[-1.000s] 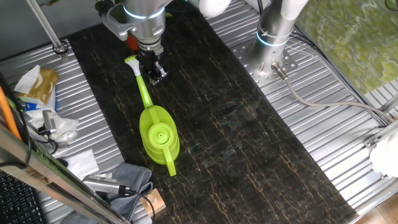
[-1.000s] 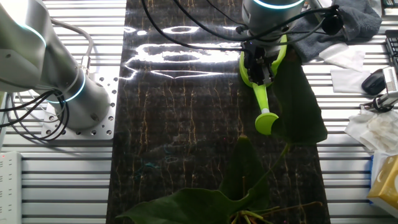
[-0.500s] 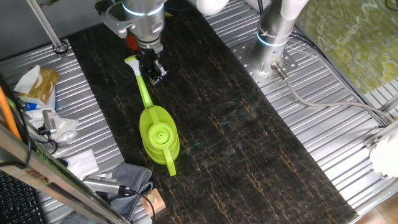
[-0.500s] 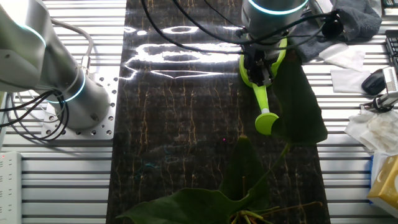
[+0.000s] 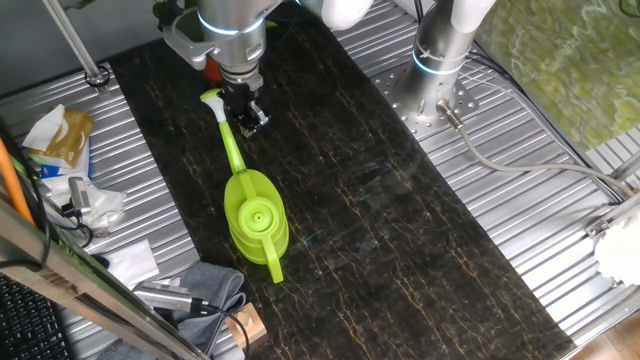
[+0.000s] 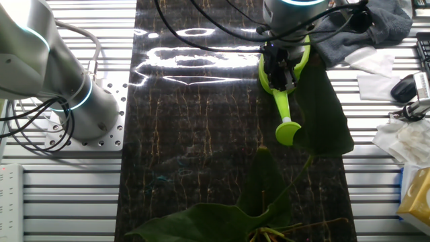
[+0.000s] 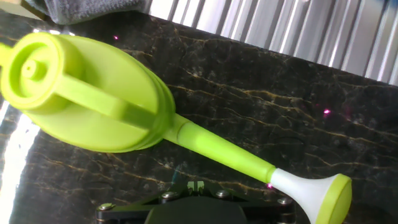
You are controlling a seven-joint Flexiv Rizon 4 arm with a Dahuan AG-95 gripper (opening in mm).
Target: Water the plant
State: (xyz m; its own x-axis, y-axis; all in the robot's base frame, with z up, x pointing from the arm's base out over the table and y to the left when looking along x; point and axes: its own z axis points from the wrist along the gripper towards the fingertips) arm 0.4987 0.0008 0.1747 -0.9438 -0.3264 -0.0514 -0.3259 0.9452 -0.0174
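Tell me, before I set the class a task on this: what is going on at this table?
A robot arm's gripper hangs above the long spout of a lime-green watering can that stands on the dark table. It is not holding the can. The plant shows as broad dark leaves at the spout end of the table, with its red-orange pot partly hidden behind the arm. No watering is happening.

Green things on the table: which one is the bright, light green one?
The watering can. It is bright lime green plastic with a long spout, while the plant's leaves are broad and very dark green.
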